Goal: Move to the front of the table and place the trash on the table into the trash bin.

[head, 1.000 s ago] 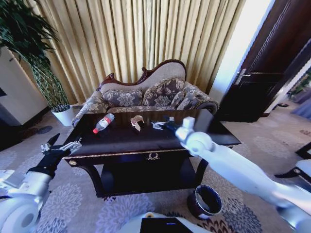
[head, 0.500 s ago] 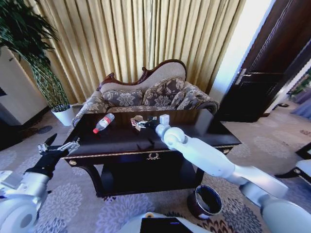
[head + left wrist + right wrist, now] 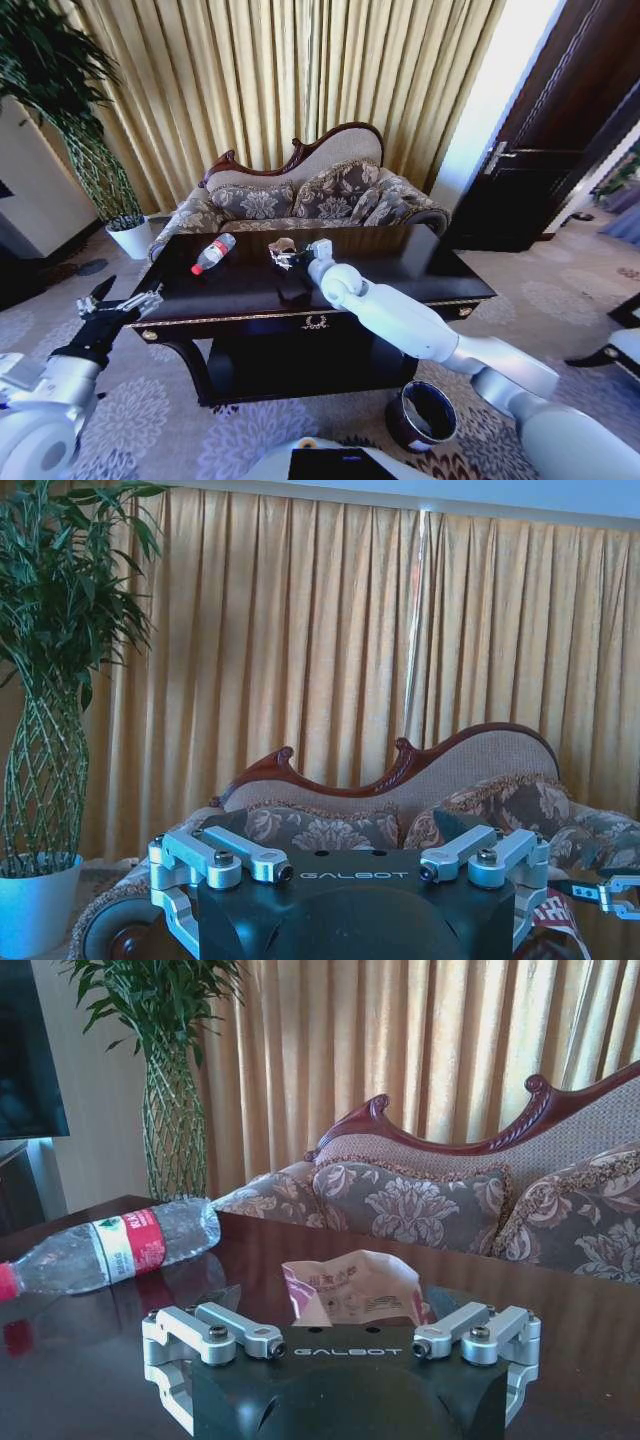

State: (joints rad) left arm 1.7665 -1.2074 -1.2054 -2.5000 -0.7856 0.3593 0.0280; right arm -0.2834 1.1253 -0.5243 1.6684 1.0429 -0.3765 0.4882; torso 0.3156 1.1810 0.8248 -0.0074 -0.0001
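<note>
Warm daylight filters through the curtains (image 3: 300, 80), brightest at the upper right of the head view. The glossy table (image 3: 250, 285) mirrors it. Edges bow outward.

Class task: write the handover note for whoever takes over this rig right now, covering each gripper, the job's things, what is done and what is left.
Right gripper: open, reaching over the table, fingers toward the tan wrapper, holding nothing.
Left gripper: open, idle at the table's left front corner.
Bottle: lying on the tabletop, left of the wrapper.
Trash bin: on the carpet by the table's right front leg.
Done: robot stands before the table.
Left: wrapper and bottle to bin.
</note>
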